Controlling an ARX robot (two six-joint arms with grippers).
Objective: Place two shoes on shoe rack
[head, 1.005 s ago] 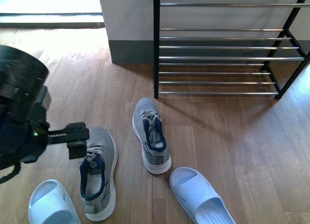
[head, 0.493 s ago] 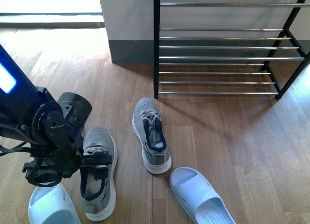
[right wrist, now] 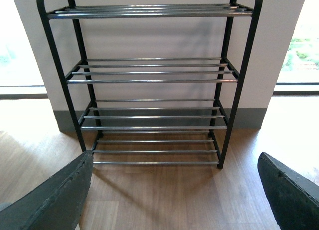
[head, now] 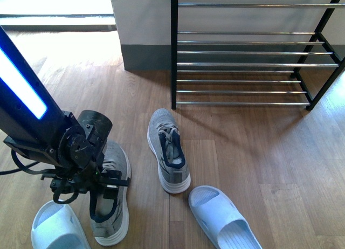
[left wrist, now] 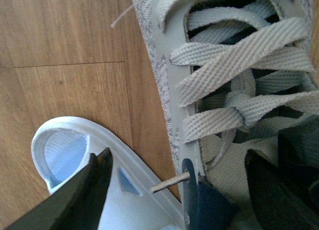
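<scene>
- Front view: the shoe rack (head: 245, 66) stands at 1 o'clock against the wall, with no shoe on its rods.
- One grey shoe (head: 170, 152) lies on the wood floor (head: 259, 152) near the centre, toe towards the rack and just short of it.
- The other shoe (head: 119, 161) lies at 7 o'clock, with the left gripper (head: 103, 185) low over its opening.
- A pale slipper (head: 54, 227) sits at 8 o'clock and a second slipper (head: 223, 219) at 5 o'clock.
- Left wrist view: the jaws are spread. One finger (left wrist: 87, 190) is over the slipper, the other (left wrist: 271, 190) over the shoe's laced tongue, and neither is clamped.
- Right wrist view: the right gripper (right wrist: 172, 200) is wide open and holds nothing, facing the rack.
</scene>
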